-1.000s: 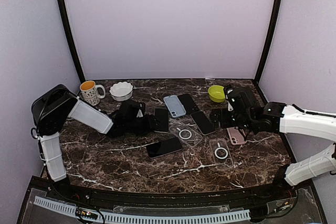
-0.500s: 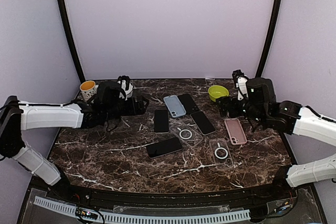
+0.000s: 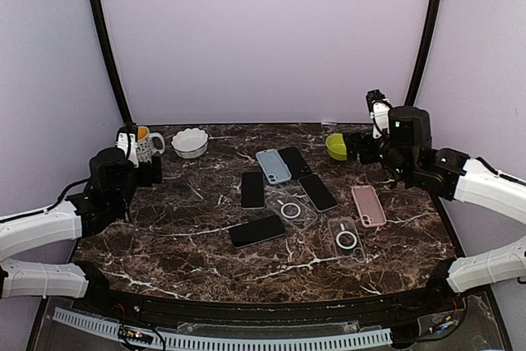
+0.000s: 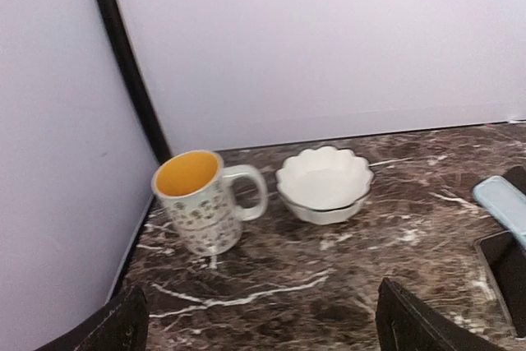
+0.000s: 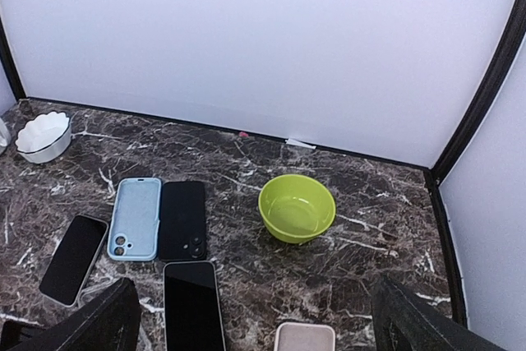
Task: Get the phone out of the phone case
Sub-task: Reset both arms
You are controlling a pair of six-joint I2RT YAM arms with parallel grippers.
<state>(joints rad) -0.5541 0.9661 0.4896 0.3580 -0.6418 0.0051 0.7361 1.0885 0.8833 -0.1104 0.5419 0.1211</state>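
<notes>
Apparently between grabs: left gripper (image 4: pixel 263 328) and right gripper (image 5: pixel 259 324) both hang above the dark marble table (image 3: pixel 189 244), jaws wide apart, holding nothing. Light blue silicone phone case (image 5: pixel 136 218) lies open side up near the table middle, just beside a black face-down phone (image 5: pixel 182 219). No lenses show through its cutout, so likely no phone sits inside. Clear ringed case (image 3: pixel 289 209) looks empty. Next move, probably: both arms draw back further, leaving the blue case alone.
</notes>
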